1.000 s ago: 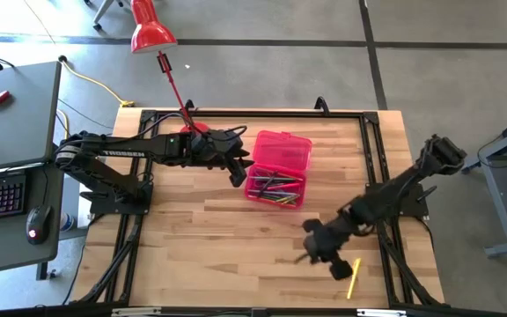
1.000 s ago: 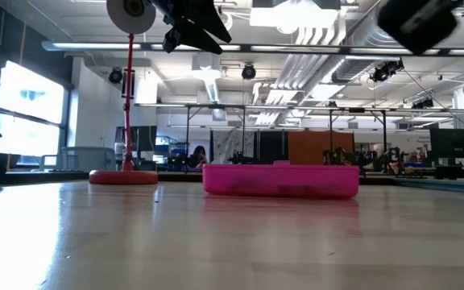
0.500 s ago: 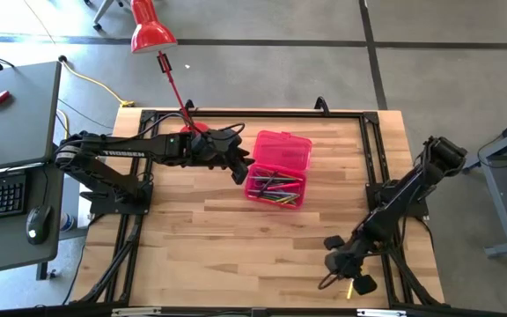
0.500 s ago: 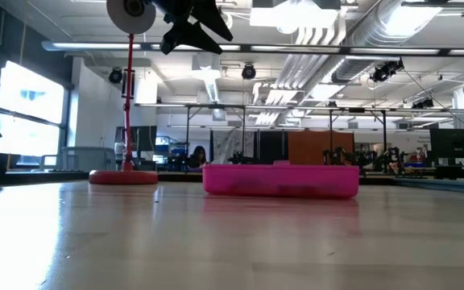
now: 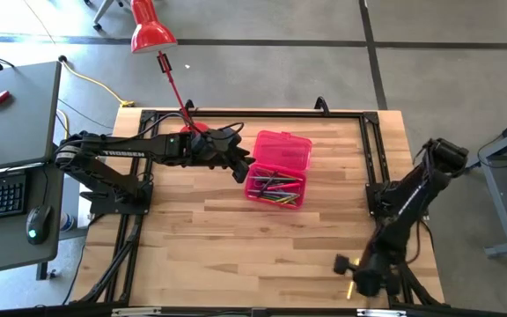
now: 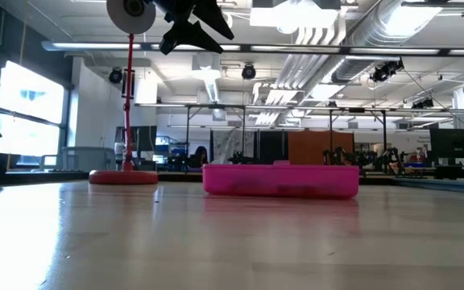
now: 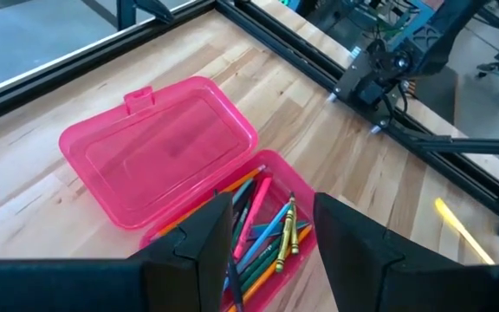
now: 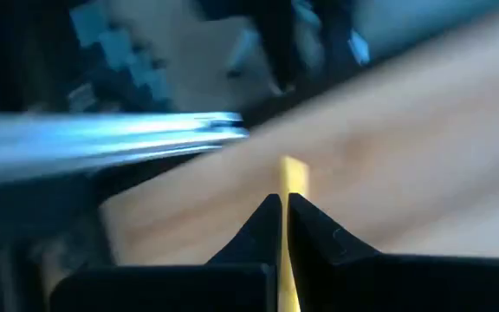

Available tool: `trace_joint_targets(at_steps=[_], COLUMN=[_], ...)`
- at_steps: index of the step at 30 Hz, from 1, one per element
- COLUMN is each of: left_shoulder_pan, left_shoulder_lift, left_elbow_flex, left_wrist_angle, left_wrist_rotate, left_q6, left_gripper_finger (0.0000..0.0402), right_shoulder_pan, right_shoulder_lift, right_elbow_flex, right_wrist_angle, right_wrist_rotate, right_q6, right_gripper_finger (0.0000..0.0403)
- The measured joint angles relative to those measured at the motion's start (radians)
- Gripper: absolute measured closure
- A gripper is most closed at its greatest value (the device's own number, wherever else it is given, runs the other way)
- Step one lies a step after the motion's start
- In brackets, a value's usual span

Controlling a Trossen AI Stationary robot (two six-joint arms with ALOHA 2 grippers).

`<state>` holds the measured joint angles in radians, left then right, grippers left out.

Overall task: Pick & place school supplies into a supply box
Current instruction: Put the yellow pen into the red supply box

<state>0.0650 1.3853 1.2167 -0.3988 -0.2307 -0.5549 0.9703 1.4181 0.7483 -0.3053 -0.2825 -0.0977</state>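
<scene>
The pink supply box lies open on the table, lid flat on the wood, tray holding several pencils and pens. My left gripper hangs open, high above the tray's left end, touching nothing. One yellow pencil lies near the table's front right corner. My right gripper is shut and slants down right over it. The pencil shows just beyond the fingertips. My right gripper's shut fingertips stand over the yellow pencil, in line with it. The view is blurred, but they are clear above it, not touching it.
A red desk lamp stands with its round base at the table's far left, behind my left arm, its head out beyond the far edge. A black frame rail runs along the right edge, close to the pencil.
My right gripper has swung toward the table's front right corner and come down, rolling as it went, and now stands over the yellow pencil, still shut. My left gripper has rolled a little in place above the box.
</scene>
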Motion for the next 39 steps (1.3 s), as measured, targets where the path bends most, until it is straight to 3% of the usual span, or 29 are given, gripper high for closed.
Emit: trace_joint_targets(at_steps=[3, 7, 10, 14, 17, 28, 33, 39], left_shoulder_pan=[0.000, 0.000, 0.000, 0.000, 0.000, 0.000, 0.000, 0.000], left_shoulder_lift=[0.000, 0.000, 0.000, 0.000, 0.000, 0.000, 0.000, 0.000], left_elbow_flex=[0.000, 0.000, 0.000, 0.000, 0.000, 0.000, 0.000, 0.000], left_wrist_angle=[0.000, 0.000, 0.000, 0.000, 0.000, 0.000, 0.000, 0.000], left_wrist_rotate=[-0.001, 0.004, 0.004, 0.004, 0.004, 0.005, 0.005, 0.006], left_q6=[0.001, 0.004, 0.004, 0.005, 0.005, 0.008, 0.008, 0.007], left_gripper_finger=[0.0206, 0.0206, 0.0206, 0.0206, 0.0206, 0.0206, 0.0206, 0.0206], right_shoulder_pan=[0.045, 0.051, 0.042, 0.032, 0.032, 0.042, 0.045, 0.044], right_shoulder_lift=[0.000, 0.000, 0.000, 0.000, 0.000, 0.000, 0.000, 0.000], right_elbow_flex=[0.001, 0.001, 0.001, 0.001, 0.001, 0.000, 0.001, 0.001], right_wrist_angle=[0.038, 0.043, 0.047, 0.076, 0.103, 0.042, 0.097, 0.103], right_wrist_rotate=[-0.012, 0.104, 0.135, 0.121, 0.169, 0.413, 0.341, 0.391], right_q6=[-0.146, -0.008, 0.076, 0.005, 0.001, 0.413, 0.474, 0.704], right_gripper_finger=[0.0402, 0.0402, 0.0402, 0.0402, 0.0402, 0.0402, 0.0402, 0.0402])
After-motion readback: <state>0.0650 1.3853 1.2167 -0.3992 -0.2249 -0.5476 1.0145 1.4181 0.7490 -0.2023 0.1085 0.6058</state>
